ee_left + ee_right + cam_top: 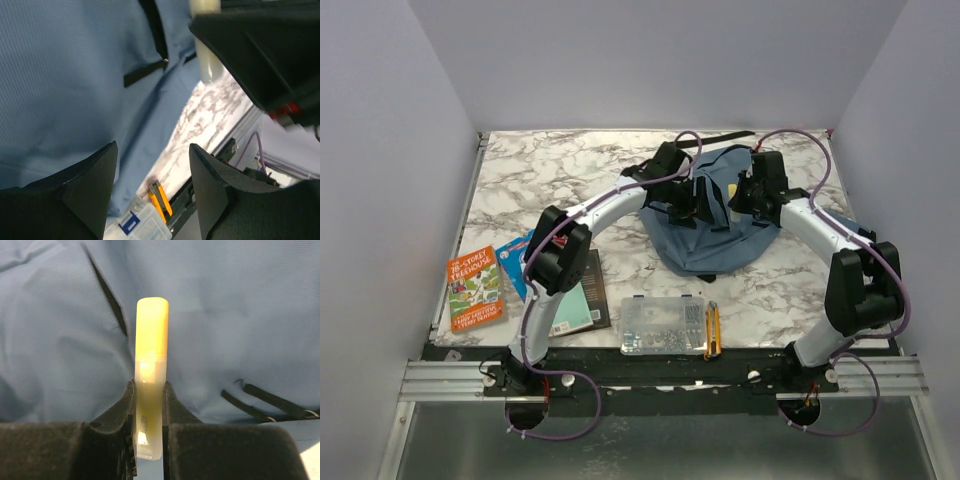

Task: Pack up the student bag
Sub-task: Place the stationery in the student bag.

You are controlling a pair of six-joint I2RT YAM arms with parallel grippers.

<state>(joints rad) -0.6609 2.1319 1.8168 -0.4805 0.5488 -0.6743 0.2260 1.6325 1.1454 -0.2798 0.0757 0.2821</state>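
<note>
Pale grey walls [410, 120] close in a white-and-grey marble desk [540, 170]. On the desk, right of centre and toward the back, a large blue-grey backpack [715, 240] lies slumped and flattened. A black strap [720, 138] trails from it along the back edge.

Both robot arms bend inward over the backpack. The left arm [610, 210] reaches across from the left. Its fingers [90, 190] are spread apart with nothing between them, just above the blue cloth. The wrist view does not show whether they touch it.

The right arm [820, 225] reaches in from the right. Its fingers [120, 410] are pinching a pale yellow stick [151, 335], which points out over the cloth near a black zip line [107, 290]. I cannot tell what kind of stick it is.

The other things lie along the near edge of the desk. A clear plastic box [663, 325] of small parts sits in the middle, with a yellow utility knife [712, 330] just beside it on the right. To the left, a dark-edged teal notebook [582, 300] and a blue item [517, 262] lie partly under the left arm. Farthest left is an orange paperback book [475, 290].
</note>
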